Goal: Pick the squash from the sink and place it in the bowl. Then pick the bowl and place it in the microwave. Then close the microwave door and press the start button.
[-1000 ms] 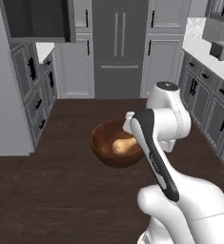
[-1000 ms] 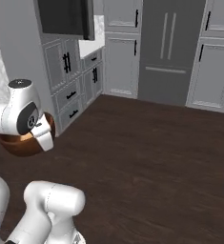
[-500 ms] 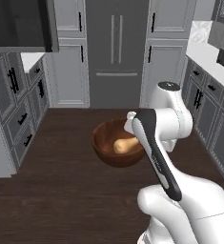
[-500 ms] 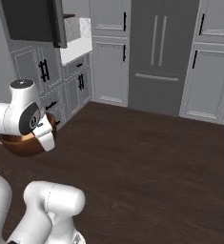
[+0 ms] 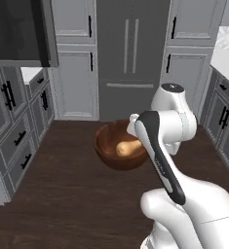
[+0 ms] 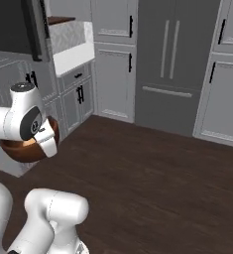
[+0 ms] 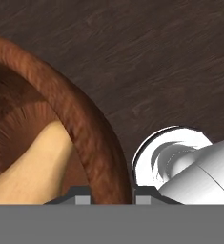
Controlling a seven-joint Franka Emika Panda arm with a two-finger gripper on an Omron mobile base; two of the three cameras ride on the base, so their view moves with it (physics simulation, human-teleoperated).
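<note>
Claw (image 7: 106, 193) was clamped on the thick rim of the round, grainy wooden bowl (image 5: 111, 146), held over dark plank floor (image 5: 72, 194), smooth tan squash (image 5: 128, 147) inside.

Squash (image 5: 128, 147) inside bowl (image 5: 106, 148), above floor (image 5: 62, 194), before fridge (image 5: 130, 58).

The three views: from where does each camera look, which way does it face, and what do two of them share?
Left base view: behind the arm on its left, facing the fridge; arm at lower right, carrying the bowl with the squash.
Right base view: behind on its right, facing cabinets; arm at lower left.
Hand view: on the hand, looking down along the gripper, shut on the bowl's rim, over the floor.
Both base views share fridge, floor and bowl.
</note>
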